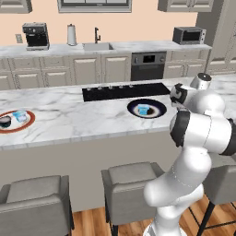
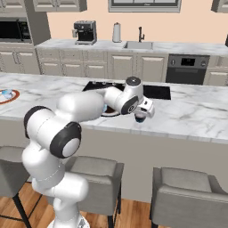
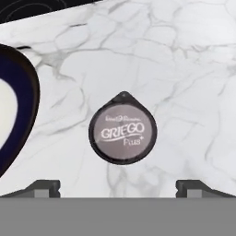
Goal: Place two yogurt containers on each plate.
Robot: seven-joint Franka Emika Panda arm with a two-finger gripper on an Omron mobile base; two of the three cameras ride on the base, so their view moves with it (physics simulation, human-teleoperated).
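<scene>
A dark navy yogurt container with a grey "GRIEGO Plus" lid stands on the marble counter, just right of the dark navy plate. My gripper hovers above it, open, its fingertips spread wider than the cup; from the right base it hangs over the cup. The dark plate holds one light blue container. Far left, the red-rimmed plate carries a dark cup and a light blue cup.
The black cooktop lies just behind the dark plate. Grey stools line the counter's near side. The counter's front edge runs close below the dark cup. A sink, an oven and a coffee machine stand along the back wall.
</scene>
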